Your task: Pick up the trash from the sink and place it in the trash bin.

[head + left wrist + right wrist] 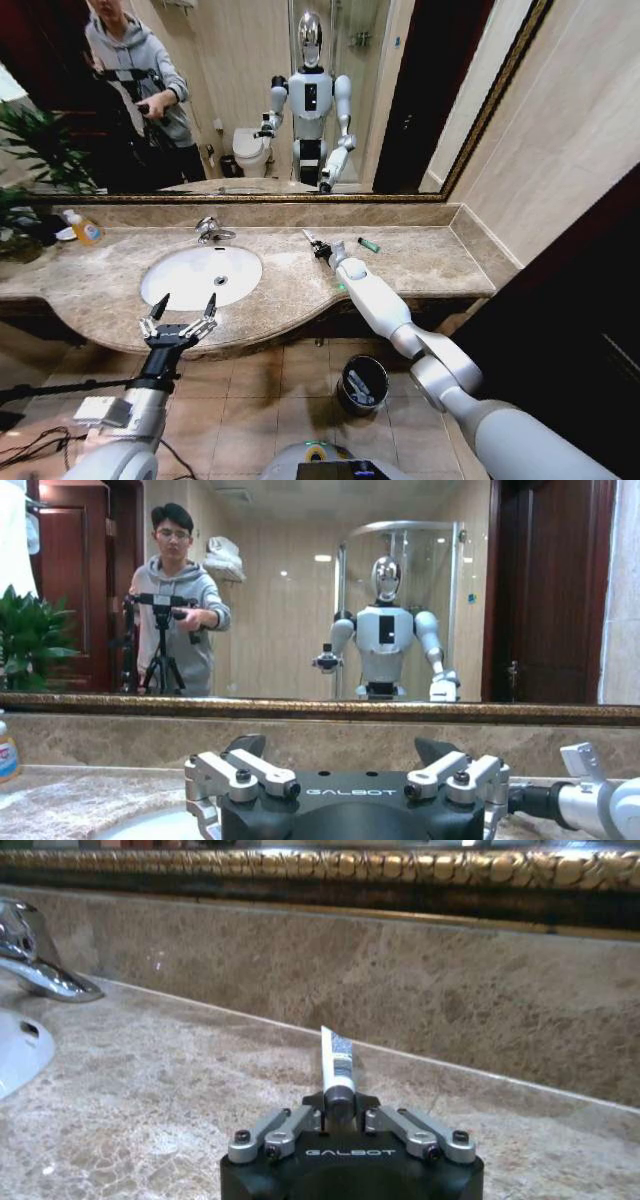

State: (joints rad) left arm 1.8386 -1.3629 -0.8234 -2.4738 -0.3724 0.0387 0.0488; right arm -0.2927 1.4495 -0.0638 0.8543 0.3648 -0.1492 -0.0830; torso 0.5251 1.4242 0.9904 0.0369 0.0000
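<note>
Marble counter right of the sink (175, 290): my right gripper (338, 1104) pinches a light, stiff tube (335, 1055) at its base, left gripper (181, 318) spread empty before the sink.

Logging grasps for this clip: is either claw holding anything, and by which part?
The right claw grips a white tube with blue print by one end, over the marble counter. The left claw, open near the sink, holds nothing.
</note>
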